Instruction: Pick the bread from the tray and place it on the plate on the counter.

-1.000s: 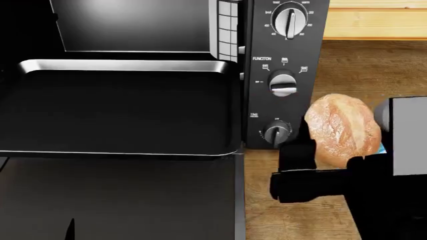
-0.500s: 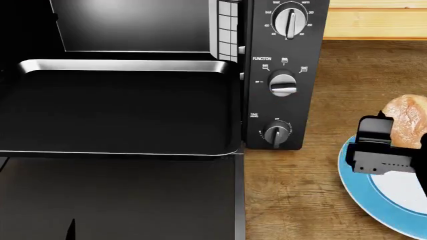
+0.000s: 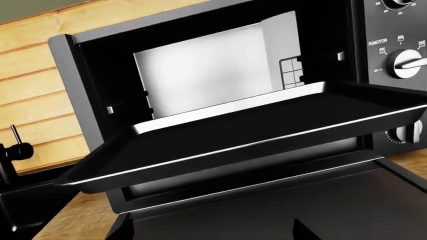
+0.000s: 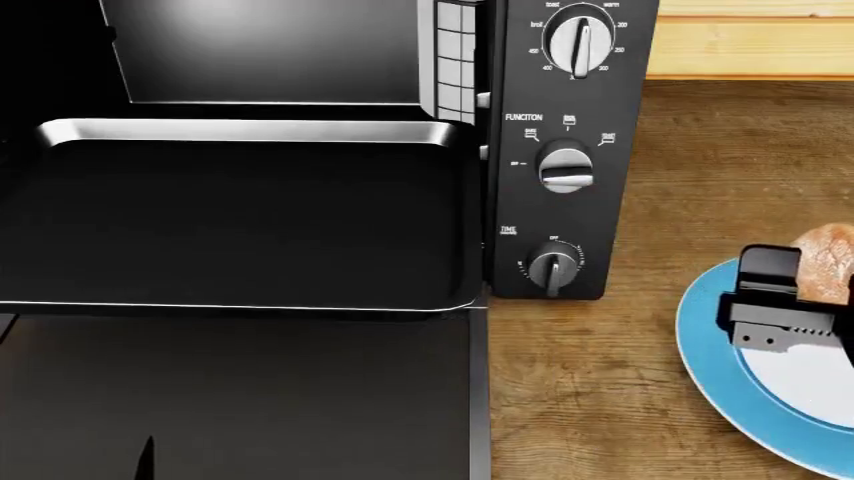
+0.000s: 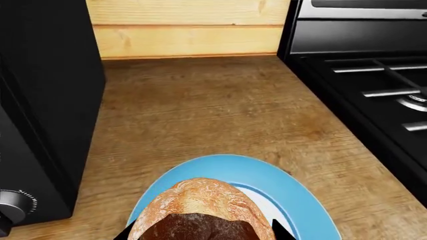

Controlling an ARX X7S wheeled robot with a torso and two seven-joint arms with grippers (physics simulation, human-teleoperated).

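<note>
My right gripper [image 5: 201,234] is shut on the bread [image 5: 199,204], a golden-brown crusty roll. It holds the roll over the plate [image 5: 293,192], which has a sky-blue rim and a white centre and lies on the wooden counter [image 5: 200,110]. In the head view the bread [image 4: 830,260] shows at the right edge behind one black finger [image 4: 766,292], above the plate [image 4: 707,340]. I cannot tell whether the roll touches the plate. The black tray [image 4: 240,220] with its silver rim juts from the oven with nothing on it. My left gripper [image 3: 212,232] is open below the tray [image 3: 253,130].
The black toaster oven's panel of knobs [image 4: 567,165] stands between tray and plate. Its glass door [image 4: 240,400] lies open flat under the tray. A gas hob [image 5: 373,85] borders the counter beyond the plate. A tap [image 3: 15,150] and sink sit beside the oven.
My right gripper carried the bread rightward from in front of the oven's knobs to over the plate, then a little lower. The left arm and tray have not moved.
</note>
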